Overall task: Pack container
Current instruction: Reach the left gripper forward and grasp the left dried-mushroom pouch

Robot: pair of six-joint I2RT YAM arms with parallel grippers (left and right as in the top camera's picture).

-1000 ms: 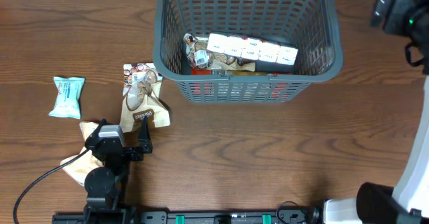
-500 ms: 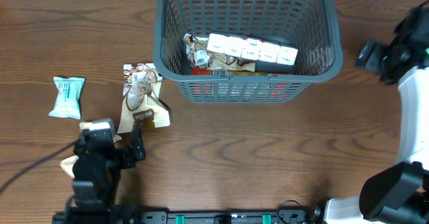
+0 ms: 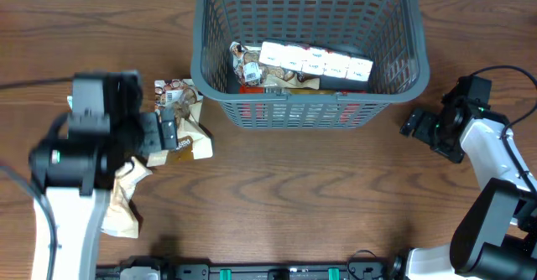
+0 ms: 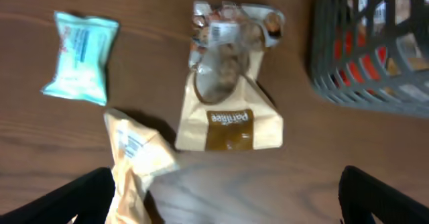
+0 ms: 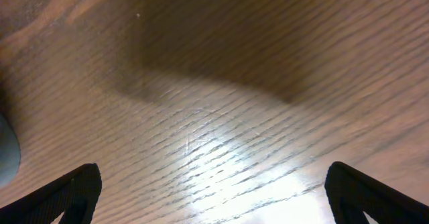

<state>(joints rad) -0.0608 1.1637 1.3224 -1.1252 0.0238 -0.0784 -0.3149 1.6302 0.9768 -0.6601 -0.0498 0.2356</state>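
Note:
The container, a dark grey slotted basket (image 3: 310, 106), stands at the table's far centre and holds a row of white boxed snacks (image 3: 315, 62) and other packets; its corner shows in the left wrist view (image 4: 375, 49). A brown paper snack bag (image 3: 191, 137) (image 4: 228, 113) lies left of it. A crumpled tan packet (image 3: 124, 203) (image 4: 134, 160) lies nearer the front. A light blue packet (image 4: 80, 56) shows only in the left wrist view. My left gripper (image 3: 166, 132) (image 4: 224, 204) is open and empty above the table, next to the tan packet. My right gripper (image 3: 419, 125) (image 5: 214, 197) is open and empty over bare wood right of the basket.
The brown wooden table (image 3: 336, 204) carries everything. My left arm's body (image 3: 84, 158) covers the spot where the blue packet lies in the overhead view. My right arm (image 3: 495, 158) reaches in from the right edge.
My left arm has risen and moved from the front edge towards the packets, now covering the blue packet from overhead. My right arm has swung down from the far right corner to beside the basket.

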